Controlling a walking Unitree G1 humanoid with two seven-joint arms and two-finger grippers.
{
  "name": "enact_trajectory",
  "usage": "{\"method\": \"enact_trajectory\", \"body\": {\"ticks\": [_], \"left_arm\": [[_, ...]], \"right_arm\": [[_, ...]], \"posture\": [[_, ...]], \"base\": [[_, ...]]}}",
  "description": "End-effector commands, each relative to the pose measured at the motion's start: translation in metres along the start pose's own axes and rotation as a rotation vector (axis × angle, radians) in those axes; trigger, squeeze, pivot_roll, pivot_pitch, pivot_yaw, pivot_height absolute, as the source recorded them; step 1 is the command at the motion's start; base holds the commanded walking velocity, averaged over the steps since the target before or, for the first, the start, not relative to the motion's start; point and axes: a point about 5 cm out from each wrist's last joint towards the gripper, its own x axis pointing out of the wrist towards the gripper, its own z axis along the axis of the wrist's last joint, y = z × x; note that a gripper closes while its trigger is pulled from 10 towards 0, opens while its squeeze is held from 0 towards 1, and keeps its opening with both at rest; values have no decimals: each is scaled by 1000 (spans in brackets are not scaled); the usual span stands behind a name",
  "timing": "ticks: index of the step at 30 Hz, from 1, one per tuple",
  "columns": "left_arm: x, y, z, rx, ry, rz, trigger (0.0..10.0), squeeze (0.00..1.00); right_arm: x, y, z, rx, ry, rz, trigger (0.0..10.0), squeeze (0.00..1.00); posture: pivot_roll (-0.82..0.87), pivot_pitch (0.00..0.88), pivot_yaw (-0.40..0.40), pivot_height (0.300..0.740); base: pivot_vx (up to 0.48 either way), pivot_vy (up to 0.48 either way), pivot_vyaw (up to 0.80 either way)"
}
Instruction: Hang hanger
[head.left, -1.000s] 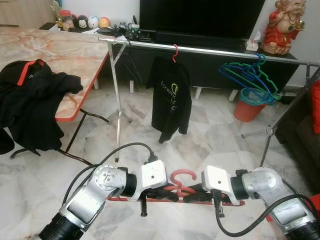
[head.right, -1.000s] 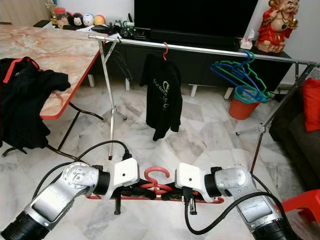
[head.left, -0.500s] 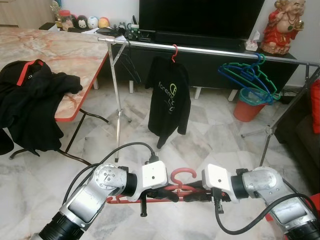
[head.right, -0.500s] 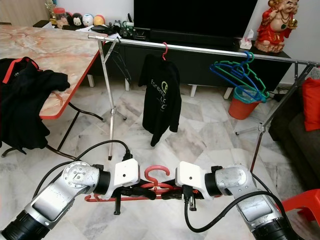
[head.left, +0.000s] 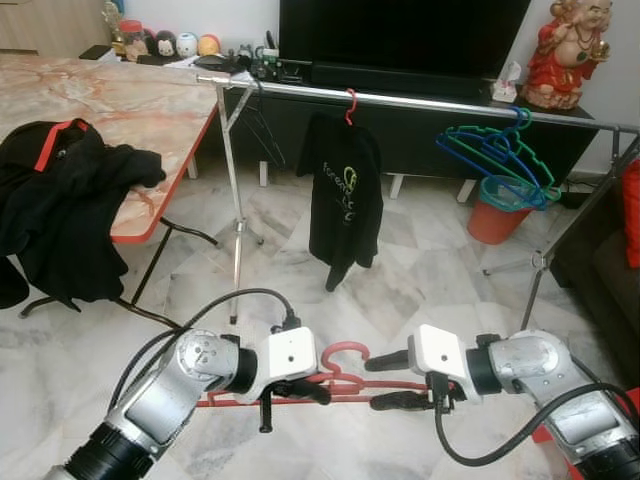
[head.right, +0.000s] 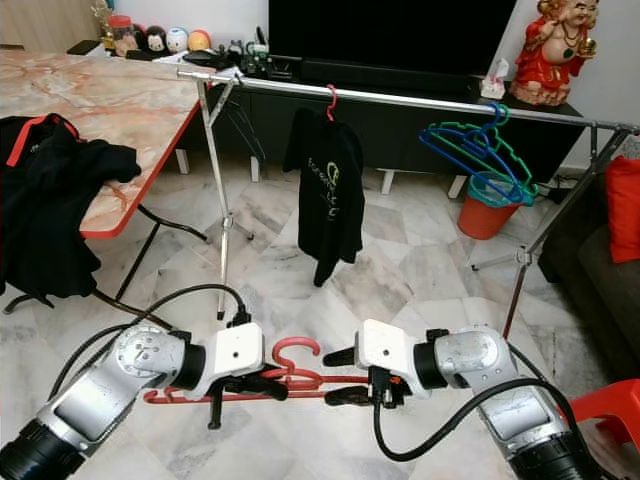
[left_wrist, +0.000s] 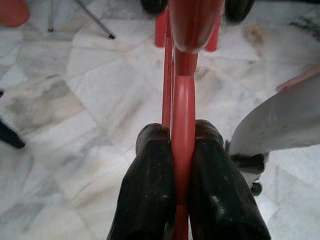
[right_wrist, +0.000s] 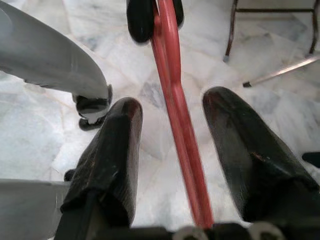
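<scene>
The red hanger (head.left: 345, 385) is being pinched by the left claw (head.left: 300, 390), whose two black fingers (left_wrist: 150, 190) are being pressed against either side of the hanger's flat bar. The right claw (head.left: 390, 382) is being held wide, its fingers (right_wrist: 112, 150) spread apart with the hanger's bar running between them untouched. The hanger is being carried level, low and near, over the marble floor (head.left: 420, 270), with its hook (head.left: 340, 352) turned upward between the two wrists. Farther off, a metal clothes rail (head.left: 420, 100) is being spanned across the scene. A black shirt (head.left: 345, 195) on a red hanger is being hung from it near the middle, and a bunch of blue and green hangers (head.left: 495, 155) toward the right. On the left, a black garment (head.left: 60, 215) is being draped over the edge of the marble-topped table (head.left: 130, 110).
</scene>
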Motion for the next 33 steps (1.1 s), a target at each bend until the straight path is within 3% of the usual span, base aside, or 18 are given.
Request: {"method": "enact_trajectory", "body": {"ticks": [1, 2, 3, 4, 6, 9, 11, 15, 16, 17, 18, 21, 24, 26, 27, 29, 30, 33], "left_arm": [[-7, 6, -7, 3, 22, 52, 0, 0], [-11, 8, -11, -3, 36, 75, 0, 0], [-14, 11, -15, -11, 48, 97, 0, 0], [-14, 11, -15, -11, 48, 97, 0, 0], [-27, 14, -25, -33, 85, 140, 0, 0], [-36, 15, -34, -55, 116, 166, 0, 0], [-42, 16, -42, -77, 134, 199, 0, 0], [-42, 16, -42, -77, 134, 199, 0, 0], [-45, 25, -53, -131, 127, 346, 10000, 0], [-50, 35, -73, -237, 126, 583, 10000, 0], [-50, 35, -73, -237, 126, 583, 10000, 0], [-55, 36, -97, -380, 155, 743, 10000, 0], [-59, 15, -147, -617, 277, 931, 10000, 0], [-59, 7, -158, -659, 322, 960, 10000, 0], [-55, -10, -175, -752, 373, 985, 10000, 0], [-51, -18, -181, -781, 397, 990, 10000, 0], [-43, -34, -191, -829, 433, 996, 10000, 0], [-35, -51, -200, -900, 466, 1003, 10000, 0]], "right_arm": [[-14, -11, -9, 23, 35, -94, 10000, 729], [-18, -15, -13, 32, 47, -144, 10000, 149], [-23, -21, -18, 42, 59, -206, 10000, 0], [-23, -21, -18, 42, 59, -206, 10000, 0], [-39, -42, -37, 104, 132, -444, 10000, 0], [-49, -50, -53, 172, 182, -577, 10000, 0], [-50, -53, -62, 246, 181, -650, 10000, 0], [-50, -53, -62, 246, 181, -650, 10000, 0], [-44, -56, -78, 343, 180, -772, 10000, 0], [-35, -53, -97, 486, 198, -916, 10000, 0], [-35, -53, -97, 486, 198, -916, 10000, 0], [-27, -42, -114, 628, 223, -1013, 10000, 0], [-6, -12, -139, 845, 245, -1087, 10000, 0], [0, -4, -144, 888, 257, -1092, 10000, 0], [12, 14, -153, 987, 268, -1091, 10000, 0], [18, 25, -158, 1033, 288, -1092, 10000, 0], [29, 44, -167, 1105, 329, -1088, 10000, 0], [38, 68, -176, 1185, 375, -1083, 10000, 0]], "posture": [[21, 0, -120, 740], [23, 0, -120, 740], [23, 0, -120, 740], [23, 0, -120, 740], [29, 0, -119, 740], [29, 0, -118, 740], [30, 0, -116, 740], [30, 0, -116, 740], [33, 0, -110, 740], [33, 0, -110, 740], [33, 0, -110, 740], [36, 0, -109, 740], [38, 0, -108, 740], [36, 0, -108, 740], [41, 0, -108, 740], [44, 0, -110, 740], [46, 0, -110, 740], [46, 0, -111, 740]], "base": [[0, 0, 0], [0, 0, 0], [0, 0, 0], [0, 0, 0], [0, 0, 0], [0, 0, 0], [0, 0, 0], [0, 0, 0], [0, 0, 0], [0, 0, 0], [0, 0, 0], [0, 0, 0], [0, 0, 0], [0, 0, 0], [0, 0, 0], [0, 0, 0], [0, 0, 0], [0, 0, 0]]}}
